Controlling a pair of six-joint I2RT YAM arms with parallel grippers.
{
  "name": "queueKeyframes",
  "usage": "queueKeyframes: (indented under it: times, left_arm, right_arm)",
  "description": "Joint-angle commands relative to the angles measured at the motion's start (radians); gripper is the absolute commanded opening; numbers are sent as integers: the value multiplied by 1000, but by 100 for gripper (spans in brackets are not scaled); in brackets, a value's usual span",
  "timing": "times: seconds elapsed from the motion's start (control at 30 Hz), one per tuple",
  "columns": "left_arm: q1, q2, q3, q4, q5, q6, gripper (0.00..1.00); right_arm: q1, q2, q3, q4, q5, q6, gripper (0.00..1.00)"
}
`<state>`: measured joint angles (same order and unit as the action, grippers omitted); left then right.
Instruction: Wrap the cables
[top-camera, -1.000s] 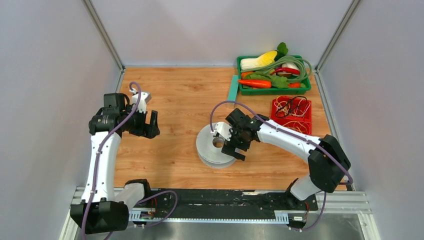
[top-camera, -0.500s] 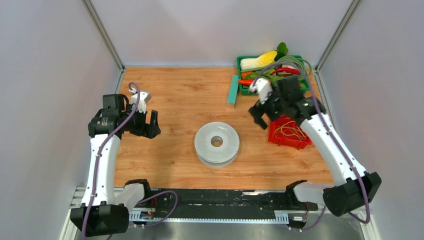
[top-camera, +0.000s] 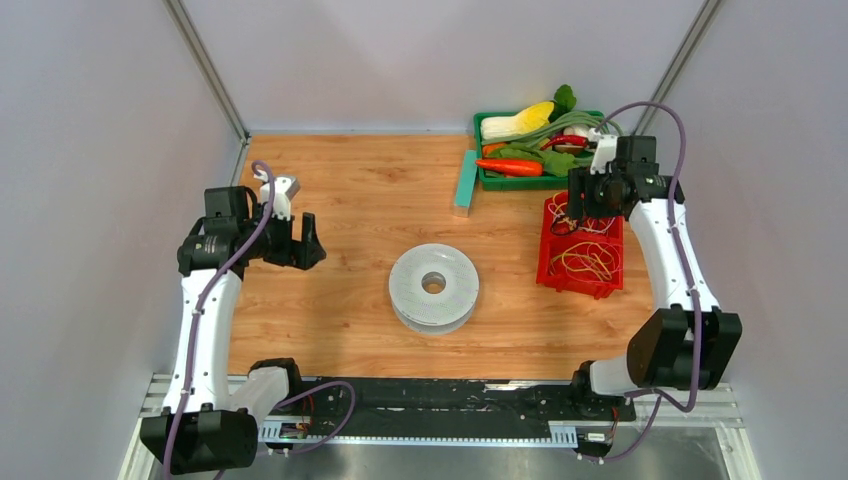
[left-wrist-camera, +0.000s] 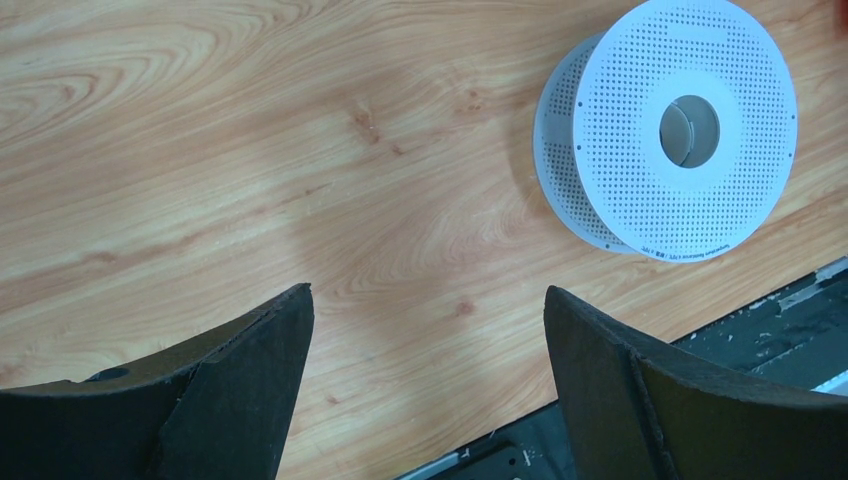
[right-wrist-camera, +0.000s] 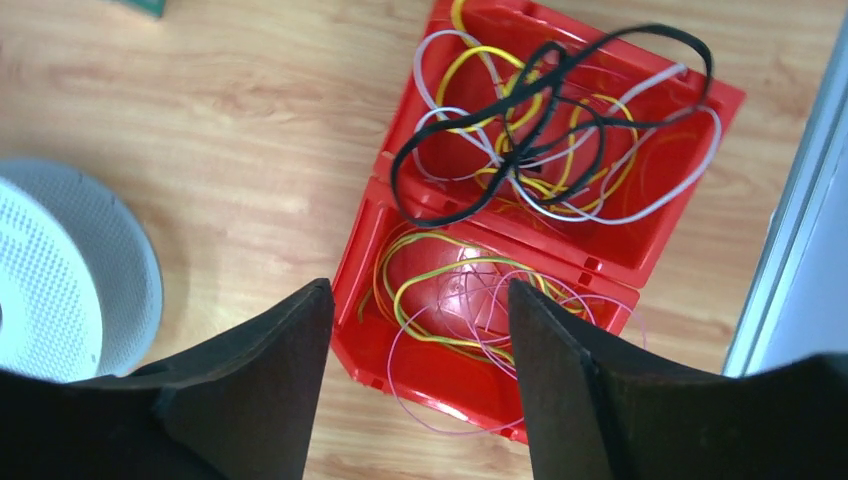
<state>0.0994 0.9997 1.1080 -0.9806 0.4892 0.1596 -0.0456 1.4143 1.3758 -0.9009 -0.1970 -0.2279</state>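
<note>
The black cable (right-wrist-camera: 545, 110) lies in loose loops in the far compartment of a red bin (right-wrist-camera: 430, 375), tangled with thin white, yellow and pink wires; in the top view it shows as a dark tangle (top-camera: 590, 213). A white perforated spool (top-camera: 434, 288) lies flat mid-table and also shows in the left wrist view (left-wrist-camera: 680, 125) and the right wrist view (right-wrist-camera: 60, 280). My right gripper (right-wrist-camera: 420, 290) hovers over the red bin (top-camera: 580, 280), open and empty. My left gripper (left-wrist-camera: 428, 300) is open and empty over bare wood, left of the spool.
A green tray (top-camera: 545, 183) with toy vegetables and a bundle of long green beans stands at the back right. A teal block (top-camera: 465, 182) lies beside it. Grey walls close in left, right and back. A black rail runs along the near edge.
My right arm has swung from the spool to the right and back, and now hangs over the red bin. My left gripper has barely shifted.
</note>
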Motion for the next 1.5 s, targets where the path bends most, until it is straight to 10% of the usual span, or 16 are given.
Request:
queueKeyframes:
  times: [0.0,1.47]
  left_arm:
    - [-4,-26,0,66,17,-58,93]
    - [-3,-23,-57,161,9,-118,93]
  right_arm:
    - [-30,11,-47,187,71,222,65]
    - [-131,327,-46,479,34,556,49]
